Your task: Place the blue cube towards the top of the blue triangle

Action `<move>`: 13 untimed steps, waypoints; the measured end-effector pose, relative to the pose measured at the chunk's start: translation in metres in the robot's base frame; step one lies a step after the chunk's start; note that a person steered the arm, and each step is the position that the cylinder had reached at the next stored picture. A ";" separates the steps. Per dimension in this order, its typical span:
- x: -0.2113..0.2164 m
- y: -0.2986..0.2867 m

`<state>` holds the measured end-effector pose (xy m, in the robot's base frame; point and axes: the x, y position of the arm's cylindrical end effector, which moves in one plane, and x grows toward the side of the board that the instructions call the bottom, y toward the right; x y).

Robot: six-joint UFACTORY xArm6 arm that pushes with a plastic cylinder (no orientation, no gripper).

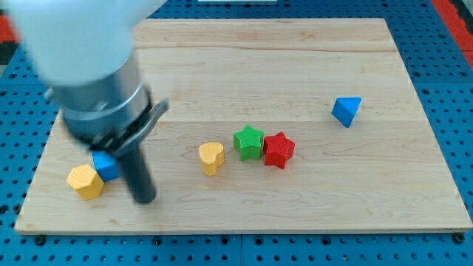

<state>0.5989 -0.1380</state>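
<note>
The rod's tip (145, 198) sits lower left, just right of the blue cube (106, 167); the blue triangle (346, 111) lies far right. It has no jaws.

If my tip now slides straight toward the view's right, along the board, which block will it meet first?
Probably the yellow heart block. My tip sits just right of the blue cube, slightly nearer the view's bottom than the heart, so it may pass just below it; the depth is unclear.

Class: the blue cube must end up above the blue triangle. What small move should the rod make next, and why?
Probably slide my tip round to the left of the blue cube: the tip sits at its right, while the blue triangle lies far right.
</note>
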 end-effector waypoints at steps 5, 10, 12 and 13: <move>-0.143 -0.019; -0.222 0.022; -0.186 0.041; -0.172 0.184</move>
<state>0.4270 0.0463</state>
